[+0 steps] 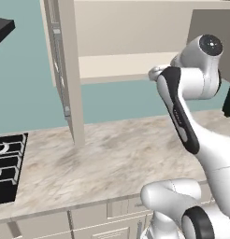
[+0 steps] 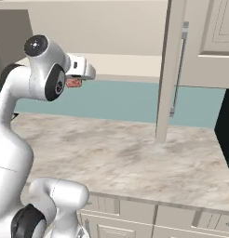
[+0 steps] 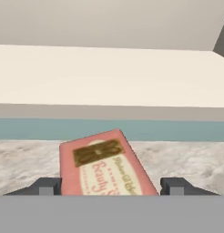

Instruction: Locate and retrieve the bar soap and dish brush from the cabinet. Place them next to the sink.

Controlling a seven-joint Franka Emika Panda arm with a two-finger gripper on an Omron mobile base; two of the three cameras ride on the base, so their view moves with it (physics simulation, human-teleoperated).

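Observation:
The bar soap is a pinkish-red block with a gold emblem and lettering, and it fills the gap between my two fingertips. My gripper is shut on the bar soap and holds it in the air just in front of the cabinet's pale shelf. From the right base view, the soap peeks out reddish under my white hand, and the gripper is level with the shelf edge. The dish brush and the sink are out of view.
The cabinet's doors stand open: one on the left and one with a bar handle on the right. Beige marbled counter lies below. A black stovetop sits at its left end.

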